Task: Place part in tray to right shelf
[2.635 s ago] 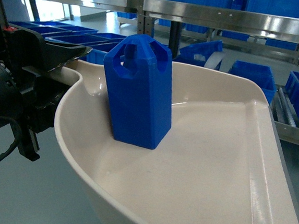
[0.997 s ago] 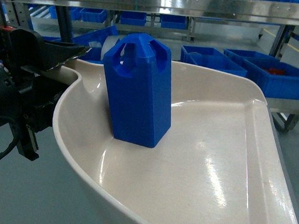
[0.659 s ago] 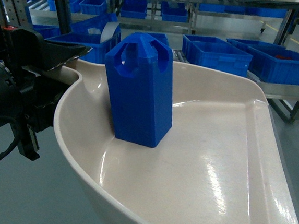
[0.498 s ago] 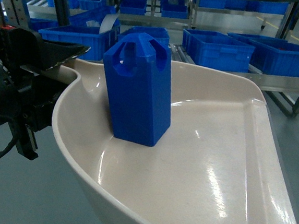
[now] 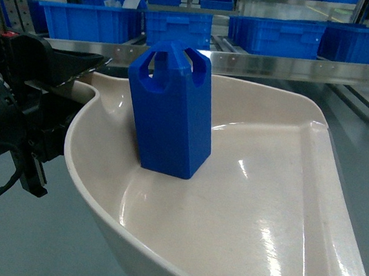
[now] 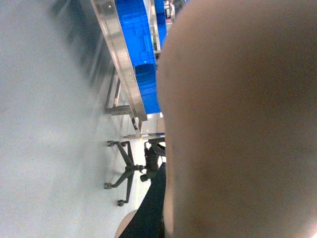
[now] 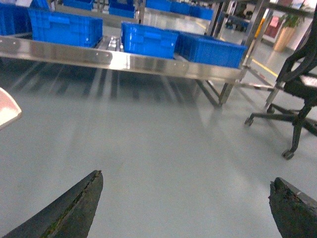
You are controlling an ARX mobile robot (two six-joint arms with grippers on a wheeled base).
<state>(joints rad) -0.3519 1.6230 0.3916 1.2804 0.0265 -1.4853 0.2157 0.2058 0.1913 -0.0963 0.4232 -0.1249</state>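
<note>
The blue part (image 5: pixel 170 111) stands upright in the back left of the beige tray (image 5: pixel 263 203), which fills the head view. At the tray's left rim my left gripper (image 5: pixel 60 75) is shut on the tray and holds it off the floor. The left wrist view is mostly tray underside (image 6: pixel 237 124) beside one dark finger (image 6: pixel 148 213). My right gripper (image 7: pixel 185 177) is open above bare grey floor with nothing between its fingers; it is out of the head view. The right shelf shows as a steel front rail (image 5: pixel 275 65) just beyond the tray.
Big blue crates (image 5: pixel 91 21) sit in a row on the shelf behind the rail (image 7: pixel 124 60). A black office chair (image 7: pixel 297 94) stands on the floor to the right. A corner of the tray (image 7: pixel 7 111) shows at the left edge of the right wrist view.
The shelf has swung across the background and come closer; its front rail now runs level just behind the tray. The part and tray keep their place in view, and the left gripper's hold is unchanged.
</note>
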